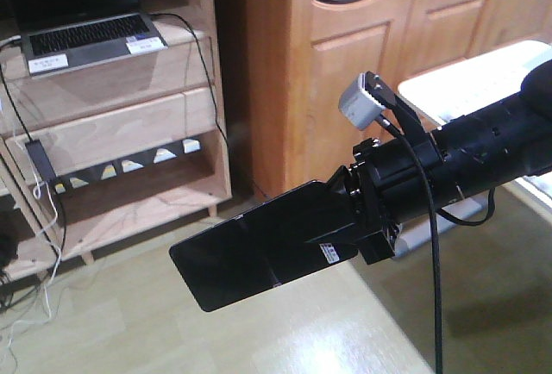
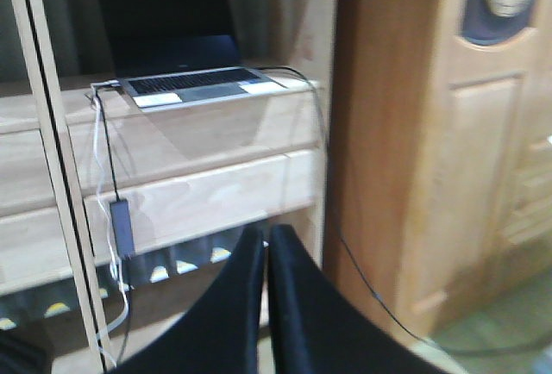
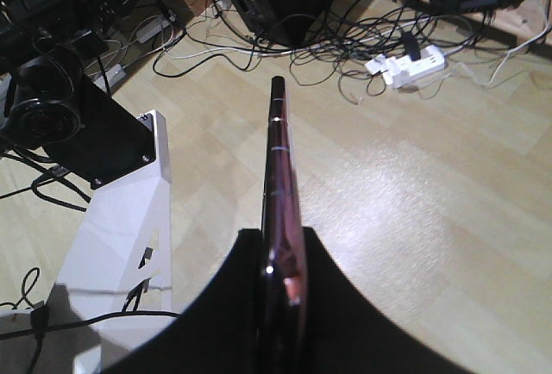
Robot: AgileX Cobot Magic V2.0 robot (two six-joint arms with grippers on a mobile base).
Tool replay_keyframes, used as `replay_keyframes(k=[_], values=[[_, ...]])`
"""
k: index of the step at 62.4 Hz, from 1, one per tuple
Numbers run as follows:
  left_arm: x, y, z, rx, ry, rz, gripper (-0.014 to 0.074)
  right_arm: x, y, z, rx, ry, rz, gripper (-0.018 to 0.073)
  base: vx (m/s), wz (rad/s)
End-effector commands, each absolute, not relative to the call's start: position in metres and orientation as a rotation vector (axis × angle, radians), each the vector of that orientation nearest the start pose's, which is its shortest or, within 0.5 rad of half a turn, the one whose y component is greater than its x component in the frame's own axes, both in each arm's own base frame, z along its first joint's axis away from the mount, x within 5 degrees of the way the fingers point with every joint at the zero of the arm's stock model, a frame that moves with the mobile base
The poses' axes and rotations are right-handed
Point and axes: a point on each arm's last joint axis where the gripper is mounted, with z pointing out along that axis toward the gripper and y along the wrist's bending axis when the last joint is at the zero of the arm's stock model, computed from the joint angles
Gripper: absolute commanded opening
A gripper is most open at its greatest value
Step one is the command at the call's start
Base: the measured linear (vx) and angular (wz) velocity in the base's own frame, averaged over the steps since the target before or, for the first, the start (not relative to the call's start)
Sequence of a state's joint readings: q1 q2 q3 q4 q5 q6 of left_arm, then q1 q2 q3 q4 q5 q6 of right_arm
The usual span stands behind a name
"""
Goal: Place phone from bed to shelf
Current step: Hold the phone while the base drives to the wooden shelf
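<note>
The phone (image 1: 250,253) is a glossy black slab with a crease across its middle and a white sticker near the held end. It is held on edge in the air above the floor, and my right gripper (image 1: 335,219) is shut on one end. The right wrist view shows the phone (image 3: 278,167) edge-on, with a pinkish rim, clamped between the gripper (image 3: 280,238) fingers. The pale wooden shelf (image 1: 112,128) stands to the left, beyond the phone's free end. My left gripper (image 2: 266,236) faces the shelf (image 2: 198,193) with its jaws shut on nothing. The bed is out of view.
A grey laptop (image 1: 90,38) lies open on the shelf top, with a cable and power adapter (image 1: 41,158) hanging down its front. A tall brown wooden cabinet (image 1: 345,72) stands right of the shelf. Tangled cables and a white power strip (image 3: 405,65) lie on the floor.
</note>
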State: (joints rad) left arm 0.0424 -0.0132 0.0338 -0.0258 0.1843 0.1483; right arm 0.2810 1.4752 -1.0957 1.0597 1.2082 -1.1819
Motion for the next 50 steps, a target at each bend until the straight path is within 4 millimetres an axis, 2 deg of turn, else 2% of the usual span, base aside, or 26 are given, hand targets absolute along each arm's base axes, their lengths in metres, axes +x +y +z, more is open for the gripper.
replay_keyframes(k=[1, 50], values=[[0.0549, 0.0018, 0.2003, 0.058, 1.581, 0.112, 0.0001, 0.2337, 0.1492, 0.3313, -1.251, 1.957, 1.25, -0.0002, 0.43, 0.18], [0.0549, 0.0018, 0.2003, 0.058, 1.581, 0.112, 0.0001, 0.2337, 0.1492, 0.3313, -1.251, 1.957, 1.25, -0.0002, 0.4, 0.21]])
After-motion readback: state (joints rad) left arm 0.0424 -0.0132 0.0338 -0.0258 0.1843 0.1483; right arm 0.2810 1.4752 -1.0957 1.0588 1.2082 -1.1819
